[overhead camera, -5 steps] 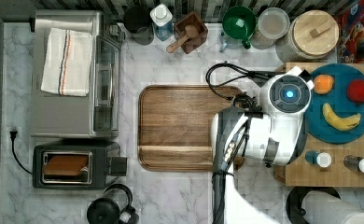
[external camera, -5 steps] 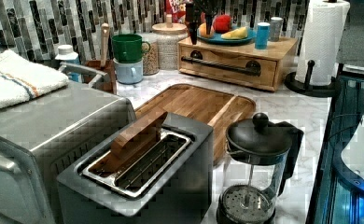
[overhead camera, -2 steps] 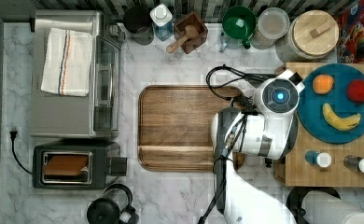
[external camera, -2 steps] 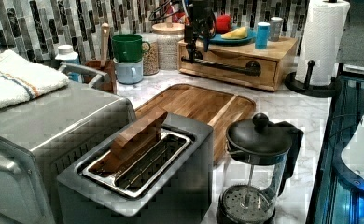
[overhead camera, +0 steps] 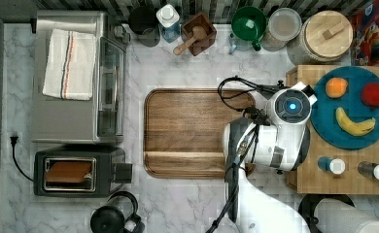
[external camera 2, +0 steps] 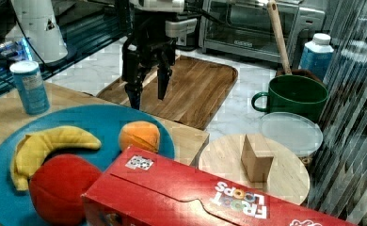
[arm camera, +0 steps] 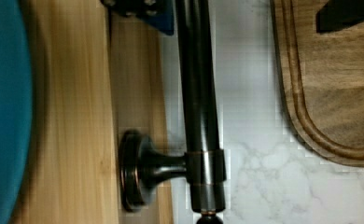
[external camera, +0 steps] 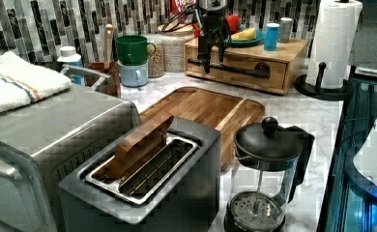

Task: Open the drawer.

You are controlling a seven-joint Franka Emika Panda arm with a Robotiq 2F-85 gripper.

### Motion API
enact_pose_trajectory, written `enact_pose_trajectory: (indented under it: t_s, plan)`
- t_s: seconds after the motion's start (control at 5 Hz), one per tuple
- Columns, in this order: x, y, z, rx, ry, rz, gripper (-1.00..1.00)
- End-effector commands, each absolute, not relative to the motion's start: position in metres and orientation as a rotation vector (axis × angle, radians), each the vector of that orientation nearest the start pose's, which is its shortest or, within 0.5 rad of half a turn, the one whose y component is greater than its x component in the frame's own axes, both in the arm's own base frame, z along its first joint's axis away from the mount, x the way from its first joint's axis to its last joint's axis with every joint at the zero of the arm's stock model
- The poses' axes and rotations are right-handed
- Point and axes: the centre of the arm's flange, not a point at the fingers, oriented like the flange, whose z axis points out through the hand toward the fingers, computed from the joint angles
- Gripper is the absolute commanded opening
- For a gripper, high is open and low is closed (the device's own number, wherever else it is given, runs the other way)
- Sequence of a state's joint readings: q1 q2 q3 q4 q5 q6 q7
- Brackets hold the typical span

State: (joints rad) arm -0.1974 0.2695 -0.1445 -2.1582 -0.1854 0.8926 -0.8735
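**Tool spread open over the drawer's bar handle**

In the left view the drawer [external camera: 239, 70] sits at about 1 o'clock from the wooden tray [external camera: 203, 108], at the back of the marble bench [external camera: 293, 108]. Its light-wood front faces the tray, and the long black bar handle [external camera: 235, 70] runs across that front. The drawer face looks flush with the box unit around it.

The tool [external camera: 210, 50] hangs fingers-down in front of the drawer's face, at the end of the handle on the left view's left. Its two fingers stand apart with a clear gap between them; in the right view the tool [external camera 2: 147, 92] shows the same spread, its fingertips [external camera 2: 134, 101] pointing down past the edge of the box unit toward the tray [external camera 2: 195, 89]. The wrist view shows the handle [arm camera: 196, 107] and one of its round mounts [arm camera: 136, 175] close up against the light wood, with one dark finger on each side of the bar. Whether either finger touches the bar cannot be told.

On top of the unit, in the top view, a blue plate [overhead camera: 323, 121] carries an orange [overhead camera: 336, 87], a red fruit [overhead camera: 376, 94] and a banana [overhead camera: 353, 124]. The tray [overhead camera: 192, 126] lies at 9 o'clock from the unit.
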Motion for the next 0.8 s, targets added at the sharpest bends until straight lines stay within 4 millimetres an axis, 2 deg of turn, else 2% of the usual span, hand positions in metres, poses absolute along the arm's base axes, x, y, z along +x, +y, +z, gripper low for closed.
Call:
enact_pose_trajectory:
  t_s: [0.2,0.4,0.6,0.8]
  plan:
    - [0.553,-0.19,0.265,-3.343,0.138,-0.069,1.0]
    - [0.557,-0.191,0.256,-3.324,0.129,-0.062,1.0]
    - [0.55,-0.181,0.265,-3.3,0.087,0.009,1.0]
    - [0.55,-0.159,0.268,-3.249,0.049,0.061,1.0]
